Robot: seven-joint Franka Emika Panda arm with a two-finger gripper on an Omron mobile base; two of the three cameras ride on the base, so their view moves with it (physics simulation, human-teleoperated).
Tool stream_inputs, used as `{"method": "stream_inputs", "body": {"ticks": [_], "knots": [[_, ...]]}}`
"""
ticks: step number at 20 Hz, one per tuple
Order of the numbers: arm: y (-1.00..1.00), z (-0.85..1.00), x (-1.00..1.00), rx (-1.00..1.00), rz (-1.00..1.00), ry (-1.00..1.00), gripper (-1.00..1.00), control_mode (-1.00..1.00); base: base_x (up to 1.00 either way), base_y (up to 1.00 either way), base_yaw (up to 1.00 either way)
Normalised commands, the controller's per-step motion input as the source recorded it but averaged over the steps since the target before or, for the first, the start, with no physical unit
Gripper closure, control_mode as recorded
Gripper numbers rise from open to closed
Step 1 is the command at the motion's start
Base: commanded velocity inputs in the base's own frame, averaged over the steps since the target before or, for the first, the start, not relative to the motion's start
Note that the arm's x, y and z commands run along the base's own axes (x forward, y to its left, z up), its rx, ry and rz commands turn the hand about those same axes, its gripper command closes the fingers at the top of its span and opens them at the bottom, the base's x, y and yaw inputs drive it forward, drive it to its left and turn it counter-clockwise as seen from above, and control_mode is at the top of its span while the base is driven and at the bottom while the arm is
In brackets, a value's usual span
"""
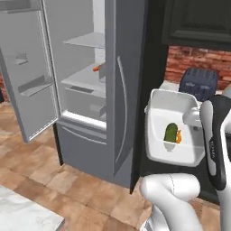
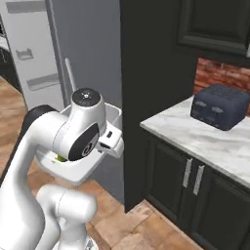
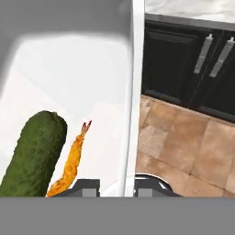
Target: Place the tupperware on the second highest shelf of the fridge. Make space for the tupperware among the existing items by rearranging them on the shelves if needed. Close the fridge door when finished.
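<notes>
Tupperware (image 1: 173, 131) held aloft, rim pinched in gripper (image 3: 117, 186), jaws narrow.
Left to right: open fridge (image 1: 90, 90) with pale shelves, tile floor (image 1: 67, 180), dark cabinets (image 2: 195, 195), marble counter (image 2: 195, 139) bearing toaster (image 2: 219, 106), brick wall (image 2: 222, 75) behind.

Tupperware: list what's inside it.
The tupperware holds a green pickle and an orange fried shrimp. The end effector, clamped on its rim, hides the nearest strip.
</notes>
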Motion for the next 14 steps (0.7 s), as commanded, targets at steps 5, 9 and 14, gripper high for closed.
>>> {"method": "stream_inputs", "body": {"ticks": [5,9,14], "knots": [[0.00,0.00,0.00,0.00,0.00,0.00,1.00,1.00,0.07,0.51,0.64],[0.00,0.00,0.00,0.00,0.00,0.00,1.00,1.00,0.45,0.00,0.65],[0.00,0.00,0.00,0.00,0.00,0.00,1.00,1.00,0.50,-0.13,0.59]]}}
